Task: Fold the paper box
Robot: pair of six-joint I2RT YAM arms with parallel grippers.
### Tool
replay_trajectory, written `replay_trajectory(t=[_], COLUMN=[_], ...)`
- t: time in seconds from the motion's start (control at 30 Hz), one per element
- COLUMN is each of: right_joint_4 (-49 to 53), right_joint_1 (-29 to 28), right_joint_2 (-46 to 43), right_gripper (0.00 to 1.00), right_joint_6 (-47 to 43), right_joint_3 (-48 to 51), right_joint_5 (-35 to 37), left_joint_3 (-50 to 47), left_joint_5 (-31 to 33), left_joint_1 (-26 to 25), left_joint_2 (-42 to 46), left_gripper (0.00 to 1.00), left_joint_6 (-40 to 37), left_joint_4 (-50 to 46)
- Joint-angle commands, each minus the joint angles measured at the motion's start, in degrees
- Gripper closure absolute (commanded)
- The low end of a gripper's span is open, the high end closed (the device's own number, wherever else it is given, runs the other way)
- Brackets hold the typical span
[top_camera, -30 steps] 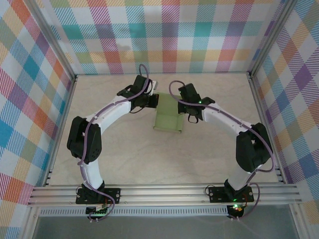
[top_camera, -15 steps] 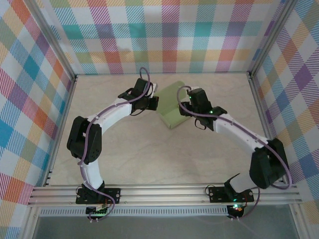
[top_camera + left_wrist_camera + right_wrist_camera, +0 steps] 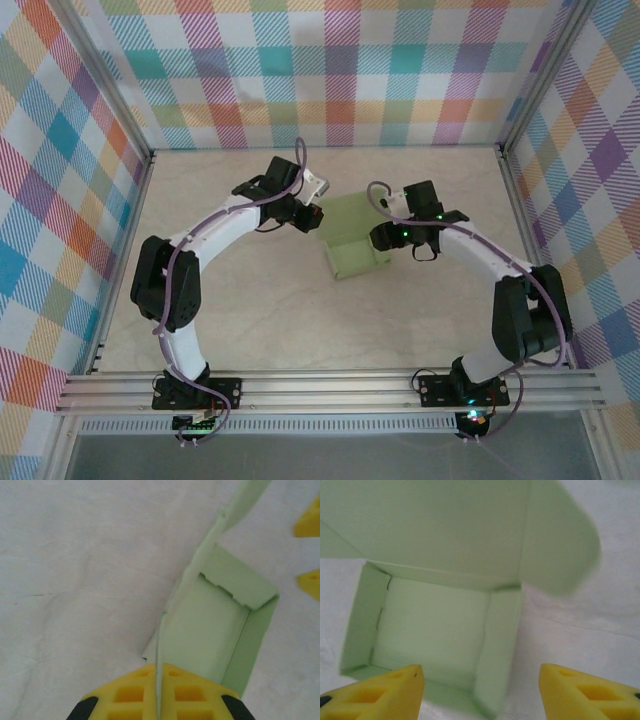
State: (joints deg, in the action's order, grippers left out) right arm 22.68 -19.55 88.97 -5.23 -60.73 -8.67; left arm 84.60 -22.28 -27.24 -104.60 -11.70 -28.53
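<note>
The pale green paper box (image 3: pixel 353 236) lies on the table between the two arms, its tray part open upward and its lid flap raised. My left gripper (image 3: pixel 314 215) is shut on the left edge of the box's lid; in the left wrist view the thin card edge (image 3: pixel 161 655) runs between the yellow fingertips (image 3: pixel 190 690). My right gripper (image 3: pixel 388 236) stands open at the box's right side. In the right wrist view the open tray (image 3: pixel 435 630) and the rounded lid flap (image 3: pixel 560 540) lie ahead of the spread yellow fingertips (image 3: pixel 585 690), with one box wall between them.
The pale marbled table (image 3: pixel 280 320) is bounded by metal posts and checked cloth walls (image 3: pixel 320 70). A metal rail (image 3: pixel 330 390) runs along the near edge by the arm bases. The right gripper's yellow fingertips (image 3: pixel 310 525) show at the edge of the left wrist view.
The box has turned and shifted a little right across the frames. The right arm swung outward to the box's right side. The left gripper stayed on the box's left edge.
</note>
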Motion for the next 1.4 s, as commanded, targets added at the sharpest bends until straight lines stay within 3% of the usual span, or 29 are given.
replay_trajectory(t=[0.0, 0.2, 0.33, 0.7, 0.87, 1.13, 1.37], right_joint_4=[3.63, 4.05, -1.69, -2.93, -4.05, -6.01, -4.44], right_joint_1=[-0.22, -0.39, -2.58, -4.98, -5.06, -4.7, -4.53], right_joint_2=[3.23, 5.59, 2.74, 2.54, 0.09, -0.73, 2.34], right_gripper=[0.41, 0.55, 0.58, 0.83, 0.81, 0.68, 0.75], right_joint_6=[-5.14, 2.35, 8.18, 12.09, 12.3, 12.57, 14.69], right_joint_3=[-3.42, -4.16, 1.27, 5.8, 7.45, 8.79, 7.47], right_joint_5=[-4.69, -1.23, -0.78, 8.12, 8.04, 8.66, 8.67], left_joint_3=[-0.1, -1.78, -2.42, -2.57, -2.89, -1.68, -1.8], left_joint_5=[-9.37, -9.71, -10.35, -9.36, -9.19, -9.89, -9.99], left_joint_1=[2.14, 3.25, 3.25, 3.26, 3.25, 3.34, 3.46], left_joint_2=[2.12, 3.8, 3.27, 2.4, 2.92, 1.76, 1.86], left_gripper=[1.0, 1.0, 1.0, 1.0, 1.0, 1.0, 1.0], left_joint_6=[-5.8, -5.8, -4.37, -5.35, -5.84, -6.36, -6.58], left_joint_4=[-5.78, -5.73, -3.57, -3.9, -3.81, -5.64, -5.55])
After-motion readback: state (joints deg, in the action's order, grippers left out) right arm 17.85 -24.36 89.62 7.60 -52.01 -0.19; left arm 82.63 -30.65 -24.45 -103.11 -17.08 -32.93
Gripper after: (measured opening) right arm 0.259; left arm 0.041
